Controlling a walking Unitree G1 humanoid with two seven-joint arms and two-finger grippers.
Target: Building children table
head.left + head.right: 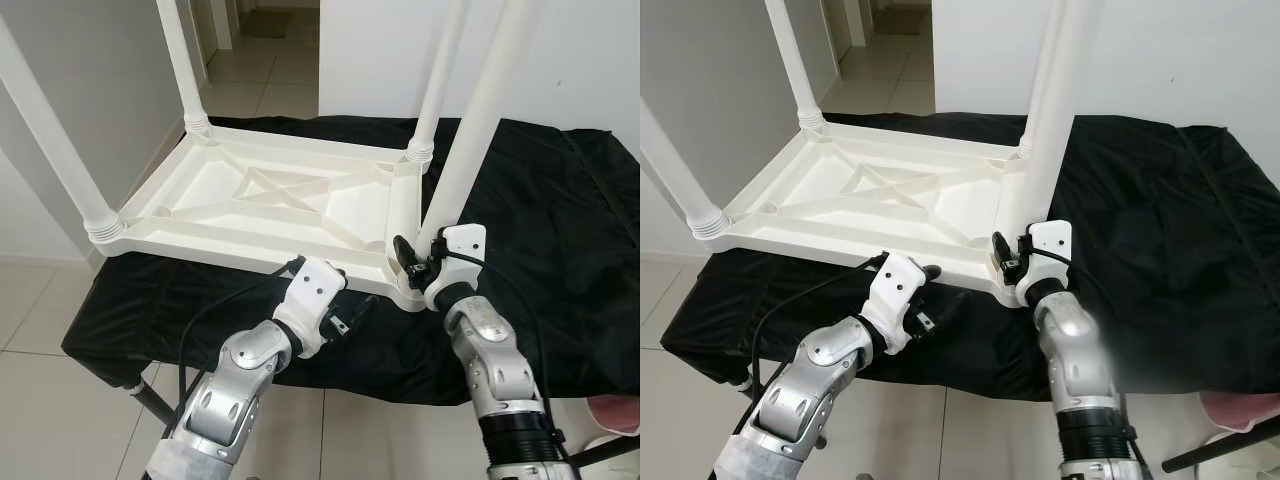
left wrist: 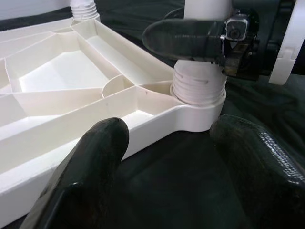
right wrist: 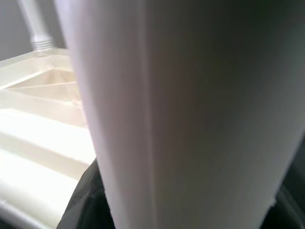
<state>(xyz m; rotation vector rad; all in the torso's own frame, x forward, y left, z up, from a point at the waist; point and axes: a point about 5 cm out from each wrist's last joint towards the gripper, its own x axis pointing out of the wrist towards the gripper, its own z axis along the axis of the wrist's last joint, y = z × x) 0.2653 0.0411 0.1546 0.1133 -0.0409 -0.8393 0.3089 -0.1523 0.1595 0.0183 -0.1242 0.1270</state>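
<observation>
A white plastic children's table (image 1: 250, 195) lies upside down on a black cloth. Three legs stand screwed in at the far left (image 1: 180, 60), far right (image 1: 440, 70) and near left (image 1: 50, 140) corners. The fourth leg (image 1: 480, 130) rises from the near right corner socket (image 2: 198, 88). My right gripper (image 1: 420, 262) is shut around that leg just above its threaded base, and the leg (image 3: 181, 114) shows close up in the right wrist view. My left gripper (image 1: 350, 318) hovers open over the cloth just in front of the table's near edge, its fingers (image 2: 95, 162) pointing at the same corner.
The black cloth (image 1: 560, 230) covers a low stand and hangs over its front edge. Tiled floor (image 1: 40, 320) lies to the left, with a hallway (image 1: 270, 50) behind. A white wall stands at the back right. Something pink (image 1: 615, 412) sits on the floor at lower right.
</observation>
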